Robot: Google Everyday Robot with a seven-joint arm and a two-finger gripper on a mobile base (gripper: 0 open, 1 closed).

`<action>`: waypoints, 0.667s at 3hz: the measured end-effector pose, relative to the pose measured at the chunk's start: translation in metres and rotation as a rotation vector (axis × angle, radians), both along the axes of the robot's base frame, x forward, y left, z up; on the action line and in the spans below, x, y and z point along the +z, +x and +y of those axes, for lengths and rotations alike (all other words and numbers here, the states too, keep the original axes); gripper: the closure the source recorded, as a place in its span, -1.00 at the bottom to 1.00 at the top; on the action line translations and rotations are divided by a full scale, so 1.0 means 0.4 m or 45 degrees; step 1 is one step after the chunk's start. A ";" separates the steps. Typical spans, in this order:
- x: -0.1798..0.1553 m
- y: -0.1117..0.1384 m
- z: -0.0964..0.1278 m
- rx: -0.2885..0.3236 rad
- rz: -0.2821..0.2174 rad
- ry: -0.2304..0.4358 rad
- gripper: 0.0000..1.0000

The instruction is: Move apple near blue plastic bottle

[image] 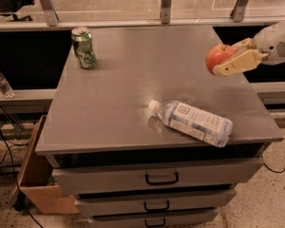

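- The pickup looks done: the pincer (226, 59) reaches in from the right edge of the view and is closed around the apple (217, 56), one pale finger under the fruit and the other behind it.
- The apple appears to hang in the air over the right side of the bench (133, 75), not resting on it.
- The blue plastic bottle (195, 122) lies on its side near the front right of the bench, white cap pointing left toward the middle.
- Apple and bottle are apart, the apple farther back and to the right; the gap is moderate, so the carry seems partly done.
- Left to do, as I judge it: bring the apple forward and down, set it on the bare bench just beside the bottle, then open the pincer and withdraw.
- The green can (83, 47) stands at the back left corner, well clear of that path.
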State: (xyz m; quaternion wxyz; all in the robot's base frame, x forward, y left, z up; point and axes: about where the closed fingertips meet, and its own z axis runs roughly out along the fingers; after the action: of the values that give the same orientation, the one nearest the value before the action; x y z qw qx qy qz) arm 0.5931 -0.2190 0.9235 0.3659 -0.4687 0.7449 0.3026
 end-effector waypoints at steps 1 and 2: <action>0.002 -0.064 -0.062 0.068 0.017 0.042 1.00; -0.032 -0.119 -0.115 0.129 0.053 0.055 1.00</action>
State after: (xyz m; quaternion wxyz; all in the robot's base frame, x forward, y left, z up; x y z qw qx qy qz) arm 0.5454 -0.2649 0.9106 0.3446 -0.4915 0.7209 0.3464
